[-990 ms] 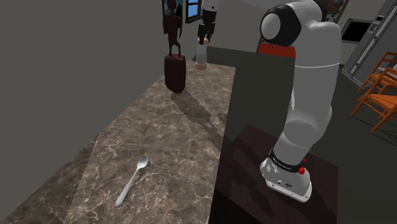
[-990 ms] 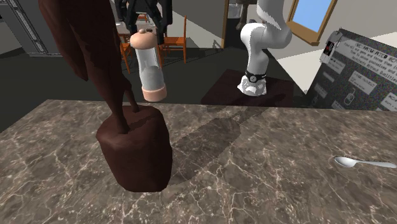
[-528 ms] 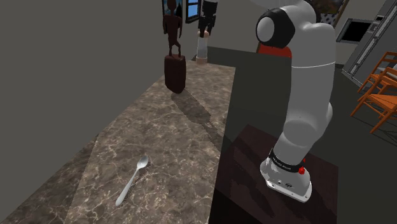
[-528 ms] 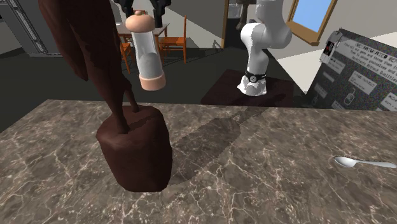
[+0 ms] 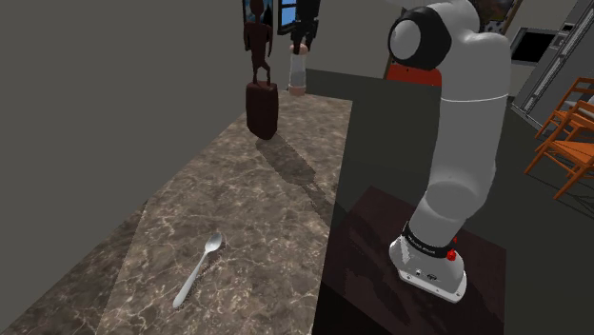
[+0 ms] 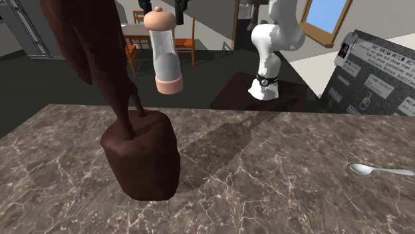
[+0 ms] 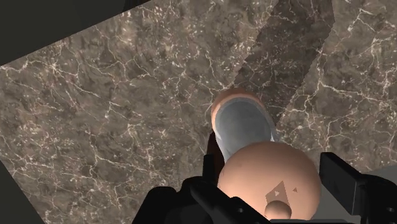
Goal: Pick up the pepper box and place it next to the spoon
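The gripper (image 5: 303, 34) holds a pepper mill (image 6: 165, 53) in the air, upright, with its fingers clamped on the peach-coloured top cap; contact on one side seems a little loose in the wrist view. The mill has a clear body and a matching peach base. It hangs above the far end of the marble bench (image 5: 257, 209), just beside a dark brown carved statue (image 6: 139, 156) standing there. The spoon (image 5: 200, 268) lies well apart, near the bench's opposite end.
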